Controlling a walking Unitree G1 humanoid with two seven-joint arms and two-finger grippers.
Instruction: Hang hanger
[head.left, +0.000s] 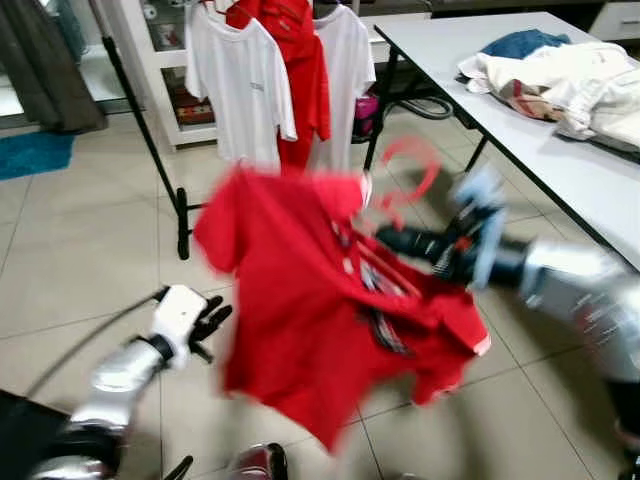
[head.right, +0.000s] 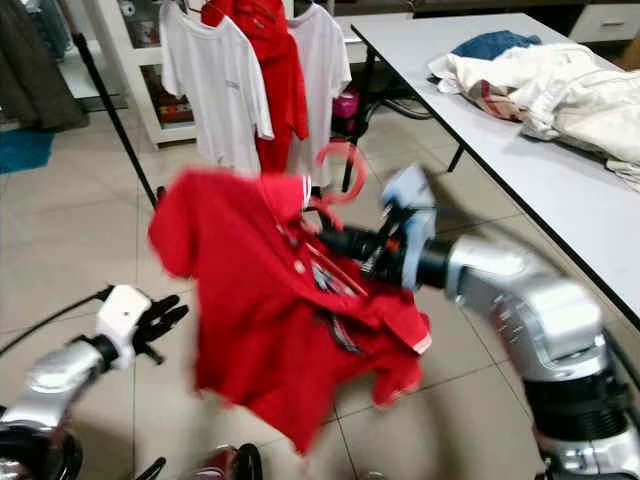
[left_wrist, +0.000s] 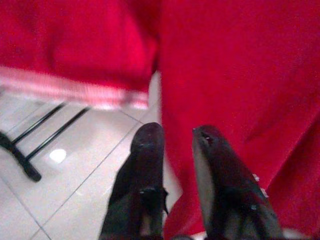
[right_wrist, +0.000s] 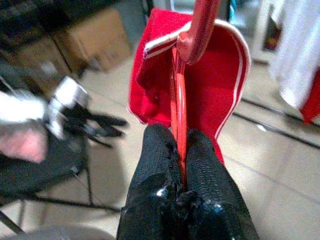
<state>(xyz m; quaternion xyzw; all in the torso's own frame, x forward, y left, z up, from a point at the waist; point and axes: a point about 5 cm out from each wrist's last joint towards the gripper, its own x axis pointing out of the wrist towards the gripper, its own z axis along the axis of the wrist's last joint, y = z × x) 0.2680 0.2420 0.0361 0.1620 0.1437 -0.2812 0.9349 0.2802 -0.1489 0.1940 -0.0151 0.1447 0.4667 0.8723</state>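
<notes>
Right gripper (right_wrist: 181, 145), fingers clamped together on red hanger (right_wrist: 186, 75) carrying red shirt (head.left: 300, 300), held in mid-air before clothes rack (head.left: 150, 150) with white shirts (head.left: 240, 85). Left gripper (left_wrist: 175, 150), fingers apart, just beside shirt. Table (head.left: 560, 160) to the right.

Head stereo pair plus two wrist cameras

Both blurred eyes look down-forward, sharing the red shirt (head.left: 330, 330) and far rack (head.right: 110, 110); wrist cameras sit seemingly very near it.
</notes>
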